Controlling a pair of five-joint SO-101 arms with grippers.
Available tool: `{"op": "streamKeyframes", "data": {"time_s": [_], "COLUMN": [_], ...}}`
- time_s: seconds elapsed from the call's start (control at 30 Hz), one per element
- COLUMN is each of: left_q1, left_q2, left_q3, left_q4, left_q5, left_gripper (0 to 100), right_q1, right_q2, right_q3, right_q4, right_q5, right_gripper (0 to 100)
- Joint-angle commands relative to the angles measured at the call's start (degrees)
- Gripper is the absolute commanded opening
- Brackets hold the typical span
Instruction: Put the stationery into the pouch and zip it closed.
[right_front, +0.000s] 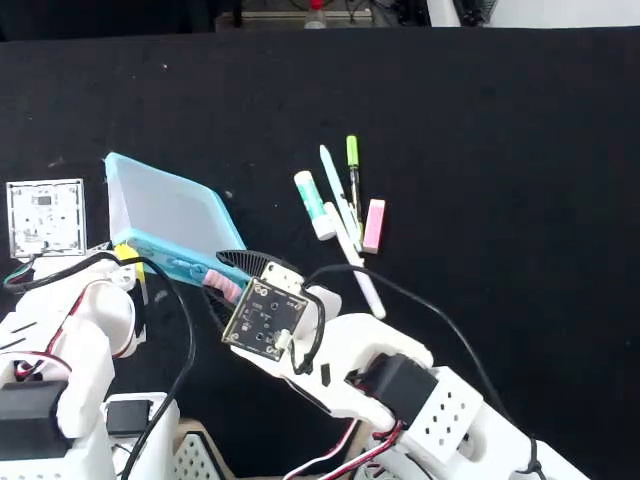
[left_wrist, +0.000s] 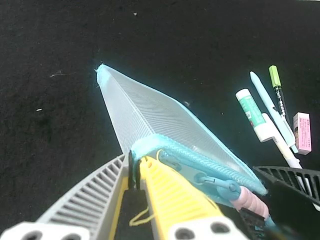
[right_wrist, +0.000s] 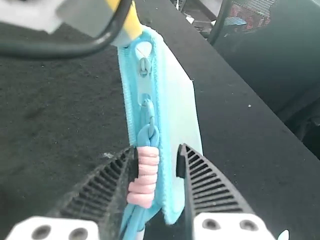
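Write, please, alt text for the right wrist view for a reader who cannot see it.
The right tool is open astride the pink zipper pull of a light blue pouch above a black table. At the pouch's far end, the left tool grips its corner.

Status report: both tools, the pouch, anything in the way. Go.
Left tool clamped on pouch end. Right tool open, astride pink zipper pull. Stationery out on table.

Pouch (left_wrist: 150, 110): pale blue, ribbed, w/ brighter blue trim. Zip pull (right_wrist: 144, 175) inside right claw (right_wrist: 156, 155): pink, ringed. Beyond claw: green marker (right_front: 352, 152), pink eraser (right_front: 374, 225), white-green glue stick (right_front: 314, 205). Tabletop (right_front: 500, 150) black.
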Motion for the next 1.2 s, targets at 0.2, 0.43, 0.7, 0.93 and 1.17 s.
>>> {"op": "streamKeyframes", "data": {"time_s": [0.2,0.43,0.7,0.93,1.17], "left_q1": [-0.3,-0.3,-0.3,-0.3,-0.3], "left_q2": [0.4,0.4,0.4,0.4,0.4], "left_q3": [-2.2,-2.2,-2.2,-2.2,-2.2], "left_q4": [-0.8,-0.8,-0.8,-0.8,-0.8], "left_q5": [0.4,0.4,0.4,0.4,0.4], "left_gripper": [3,3,3,3,3], "right_q1": [-3.1,-3.0,0.8,1.0,1.1], "right_q2": [-0.2,-0.2,-0.2,-0.7,-0.8], "right_q3": [-1.1,-0.7,2.5,2.4,-4.2], "right_q4": [2.7,2.6,-2.1,-2.3,5.4], "right_q5": [0.6,4.0,4.0,4.0,3.6], "right_gripper": [12.5,12.3,12.3,5.3,1.0]}}
